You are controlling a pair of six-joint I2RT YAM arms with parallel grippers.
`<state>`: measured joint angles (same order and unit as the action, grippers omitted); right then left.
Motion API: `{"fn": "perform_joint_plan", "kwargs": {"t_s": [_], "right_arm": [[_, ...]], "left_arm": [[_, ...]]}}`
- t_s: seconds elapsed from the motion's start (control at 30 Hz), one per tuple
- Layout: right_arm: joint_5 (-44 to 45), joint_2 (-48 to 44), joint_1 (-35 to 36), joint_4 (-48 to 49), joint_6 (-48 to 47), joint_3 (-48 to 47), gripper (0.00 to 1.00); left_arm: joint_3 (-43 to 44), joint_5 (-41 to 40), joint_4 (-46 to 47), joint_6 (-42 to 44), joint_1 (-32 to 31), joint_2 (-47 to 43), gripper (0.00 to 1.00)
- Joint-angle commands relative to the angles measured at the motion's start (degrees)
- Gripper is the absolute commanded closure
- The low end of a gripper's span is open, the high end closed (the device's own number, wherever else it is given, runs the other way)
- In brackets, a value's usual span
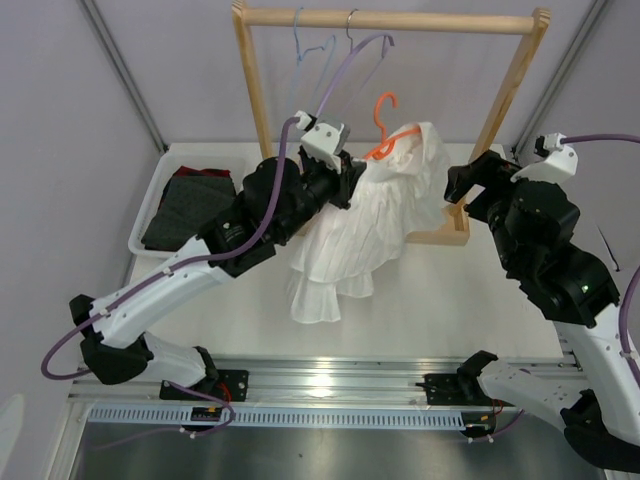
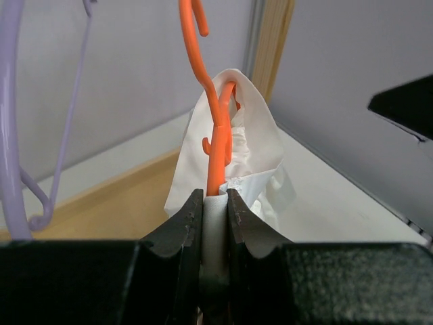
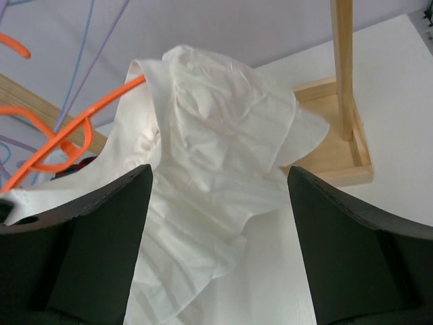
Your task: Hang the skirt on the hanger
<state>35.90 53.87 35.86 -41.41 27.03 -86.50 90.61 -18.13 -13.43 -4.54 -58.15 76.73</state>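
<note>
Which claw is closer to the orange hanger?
Left. The left gripper is clamped on the hanger and skirt fabric; the right gripper hangs open, apart, beyond the skirt.

The left gripper (image 1: pixel 352 172) is raised off the table (image 1: pixel 440 300), its tips at the left shoulder of the hanger (image 1: pixel 379 128). The hanger's hook curves up just right of and above that gripper. The skirt (image 1: pixel 365 220) drapes over the hanger, spreading right of the gripper and falling below it, the hem hanging free above the table. The right gripper (image 1: pixel 463 186) sits just beside the skirt's right edge; its jaws are wide open. Behind and above both grippers stands a wooden rack (image 1: pixel 390 19) carrying a lilac hanger (image 1: pixel 345 65) and a blue hanger (image 1: pixel 299 35). Left of the left gripper, a bin (image 1: pixel 150 205) holds a dark garment (image 1: pixel 190 205).
</note>
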Motion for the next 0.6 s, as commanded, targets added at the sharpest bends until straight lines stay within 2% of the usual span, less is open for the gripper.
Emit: {"fn": "perform_joint_plan", "kwargs": {"t_s": [0.0,0.2,0.37,0.57], "right_arm": [[2.5,-0.25,-0.35,0.63,-1.54,-4.29,0.13],[3.39,-0.25,-0.26,1.85,-3.2,-7.1,0.13],[2.86,-0.08,-0.35,2.73,-4.17,-7.81,0.13],[1.98,0.54,-0.26,3.79,-5.14,-7.9,0.13]], "left_arm": [[7.64,-5.86,12.54,4.36,-0.73,3.33,1.0],[18.96,-7.88,17.03,11.47,-0.91,13.79,1.0],[23.64,-9.12,24.48,17.1,-0.91,19.85,1.0],[33.92,-10.52,25.56,21.49,-0.91,26.27,1.0]]}}
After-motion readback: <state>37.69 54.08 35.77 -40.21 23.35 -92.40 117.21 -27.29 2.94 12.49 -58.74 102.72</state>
